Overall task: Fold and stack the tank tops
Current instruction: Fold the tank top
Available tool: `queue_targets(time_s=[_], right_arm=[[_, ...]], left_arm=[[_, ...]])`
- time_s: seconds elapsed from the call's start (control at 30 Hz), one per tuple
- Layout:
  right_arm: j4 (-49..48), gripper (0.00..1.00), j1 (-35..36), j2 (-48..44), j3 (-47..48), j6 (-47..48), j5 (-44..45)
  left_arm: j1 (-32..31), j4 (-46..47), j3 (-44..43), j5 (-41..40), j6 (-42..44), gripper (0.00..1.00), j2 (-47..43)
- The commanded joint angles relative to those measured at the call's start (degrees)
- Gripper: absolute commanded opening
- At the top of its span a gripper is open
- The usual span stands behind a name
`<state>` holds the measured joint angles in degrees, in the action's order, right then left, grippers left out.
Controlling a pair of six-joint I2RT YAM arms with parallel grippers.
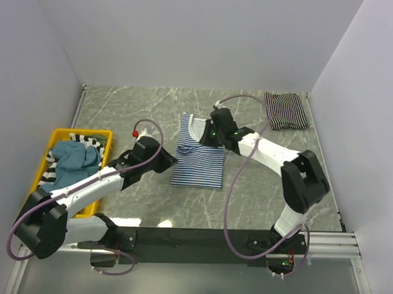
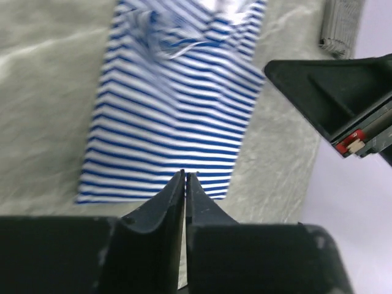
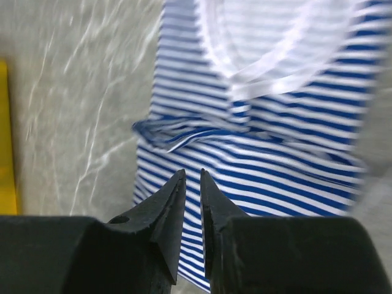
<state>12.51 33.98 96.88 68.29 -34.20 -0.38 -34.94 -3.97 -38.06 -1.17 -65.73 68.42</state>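
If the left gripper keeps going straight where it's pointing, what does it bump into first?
Most likely the blue-and-white striped tank top, spread out right ahead of the left gripper. Nothing else shows between them, though the gripper's height above the cloth is unclear.

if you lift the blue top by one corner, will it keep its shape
Probably not: the blue top already shows a soft bunched ridge across its chest, so it should droop limply. It lies thin and flat on the table, so it is likely light. Pushed, it would probably wrinkle rather than slide whole.
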Motion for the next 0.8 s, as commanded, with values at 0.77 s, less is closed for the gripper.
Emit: queue_targets(time_s=[0.77], right_arm=[[-4.00,0.28,1.45,23.96,16.87,-2.01,-7.09]], left_arm=[[-1.89,5.46,6.16,-0.41,-3.61,0.01,14.28]])
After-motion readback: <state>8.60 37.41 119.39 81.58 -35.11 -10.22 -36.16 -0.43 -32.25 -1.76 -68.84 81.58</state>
